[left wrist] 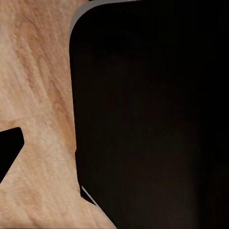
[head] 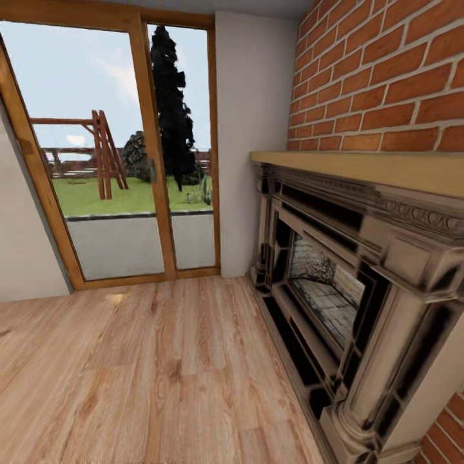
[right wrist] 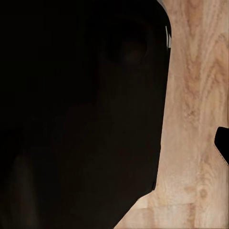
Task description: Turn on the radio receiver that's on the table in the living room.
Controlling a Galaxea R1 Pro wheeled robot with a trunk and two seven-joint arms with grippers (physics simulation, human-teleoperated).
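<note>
The radio receiver and the grey table are out of view. The head view faces a room corner with a light wood plank floor [head: 154, 374]. In the left wrist view a dark rounded part of the robot's body [left wrist: 152, 114] hangs over the floor, and a black fingertip [left wrist: 8, 150] juts in at the picture's edge. The right wrist view has the same dark body [right wrist: 81, 109] and a black fingertip [right wrist: 223, 142] at its edge. Neither pair of jaws shows in full.
A large ornate fireplace [head: 348, 290] with a wooden mantel [head: 374, 167] stands along the brick wall [head: 386, 77] on the right. Ahead is a wood-framed glass door [head: 116, 161] onto a garden. Open floor stretches left of the fireplace.
</note>
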